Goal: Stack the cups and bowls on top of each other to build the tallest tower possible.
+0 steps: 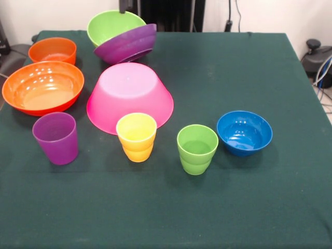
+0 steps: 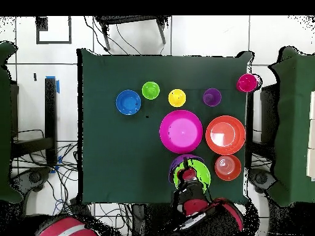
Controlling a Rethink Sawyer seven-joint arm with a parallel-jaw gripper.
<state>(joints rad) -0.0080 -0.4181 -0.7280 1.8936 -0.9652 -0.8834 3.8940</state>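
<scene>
The pink bowl (image 1: 129, 96) (image 2: 181, 131) lies upside down mid-table. My gripper (image 1: 124, 6) (image 2: 186, 176) comes down at the far rim of the lime green bowl (image 1: 111, 26) (image 2: 200, 174). That bowl is nested in the purple bowl (image 1: 127, 46) (image 2: 176, 163). Both are tilted behind the pink bowl, apart from it. The gripper looks shut on the green bowl's rim. In front stand the purple cup (image 1: 56, 137), the yellow cup (image 1: 136, 136), the green cup (image 1: 197, 149) and the blue bowl (image 1: 244, 132). The pink cup (image 2: 247, 82) shows only overhead, at a table corner.
The large orange bowl (image 1: 44, 87) (image 2: 225, 134) and the small orange bowl (image 1: 53, 50) (image 2: 227, 166) stand upright beside the pink bowl. The green table (image 1: 233, 67) has bare cloth on the blue bowl's side and along its near edge.
</scene>
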